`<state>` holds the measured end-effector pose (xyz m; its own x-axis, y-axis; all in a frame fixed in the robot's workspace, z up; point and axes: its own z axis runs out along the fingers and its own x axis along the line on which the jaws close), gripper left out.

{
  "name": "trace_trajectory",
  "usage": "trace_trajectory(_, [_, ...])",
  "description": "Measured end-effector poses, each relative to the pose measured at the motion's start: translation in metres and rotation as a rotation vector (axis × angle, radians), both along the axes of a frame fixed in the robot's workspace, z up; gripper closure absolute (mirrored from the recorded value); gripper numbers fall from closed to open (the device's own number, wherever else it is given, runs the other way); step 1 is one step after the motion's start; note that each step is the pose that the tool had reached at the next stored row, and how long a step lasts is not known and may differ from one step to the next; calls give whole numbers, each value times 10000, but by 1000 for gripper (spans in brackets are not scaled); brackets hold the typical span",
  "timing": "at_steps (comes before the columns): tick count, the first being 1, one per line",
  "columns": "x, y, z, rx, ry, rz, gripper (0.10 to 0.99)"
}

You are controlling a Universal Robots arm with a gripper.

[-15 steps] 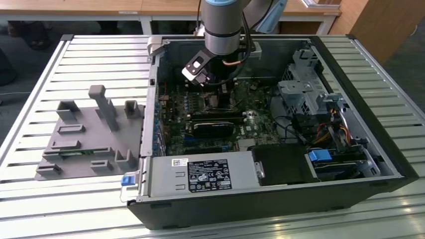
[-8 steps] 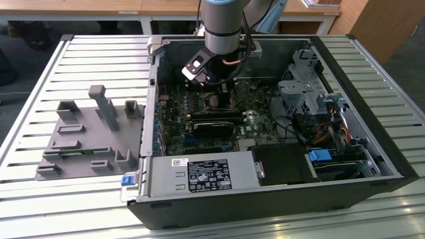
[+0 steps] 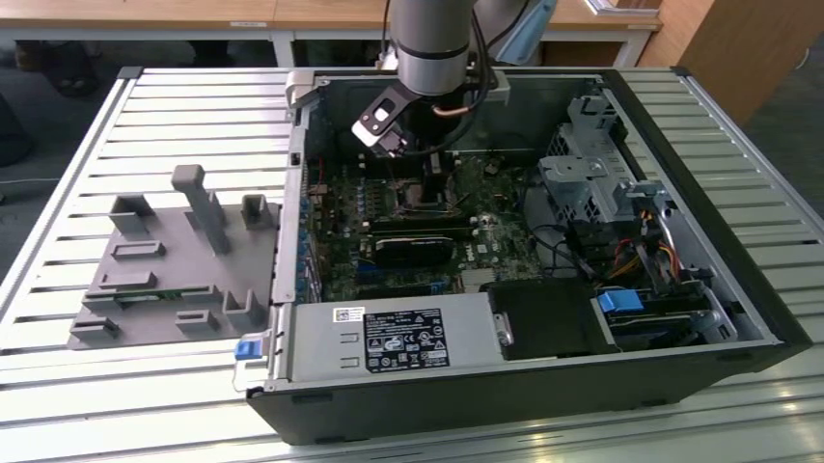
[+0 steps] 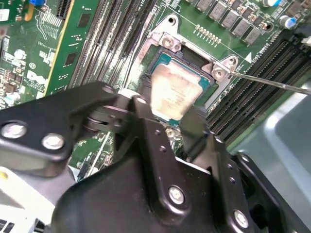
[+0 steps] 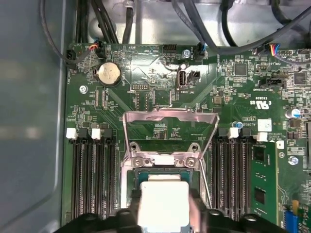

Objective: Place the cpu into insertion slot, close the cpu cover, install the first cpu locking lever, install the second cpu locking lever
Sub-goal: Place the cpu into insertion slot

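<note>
Over a slatted table (image 3: 154, 116) before wooden desks (image 3: 335, 12), tool (image 4: 169, 110) grips cpu (image 4: 174, 90)

Slatted metal table (image 3: 116, 405); wooden desks (image 3: 193, 12) behind

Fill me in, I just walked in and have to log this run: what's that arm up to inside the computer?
The arm reaches into the open computer case, and its gripper grips the cpu by two opposite edges, right over the insertion slot. Whether the chip is fully seated cannot be told. The cpu cover is swung open, and a thin locking lever stands free, unlatched.
</note>
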<state>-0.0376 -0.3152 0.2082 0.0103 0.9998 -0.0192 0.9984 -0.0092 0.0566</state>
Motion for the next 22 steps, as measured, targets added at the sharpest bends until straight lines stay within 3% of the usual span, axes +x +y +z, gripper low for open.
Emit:
trace_trajectory(2, [0,0,17,-1,5,0,671])
trace_trajectory(3, [0,0,21,-1,7,0,671])
trace_trajectory(5, [1,0,28,0,8,0,788])
trace_trajectory(6, [1,0,32,-1,9,0,788])
trace_trajectory(9, [1,0,48,-1,10,0,965])
trace_trajectory(22, [1,0,89,1,8,0,980])
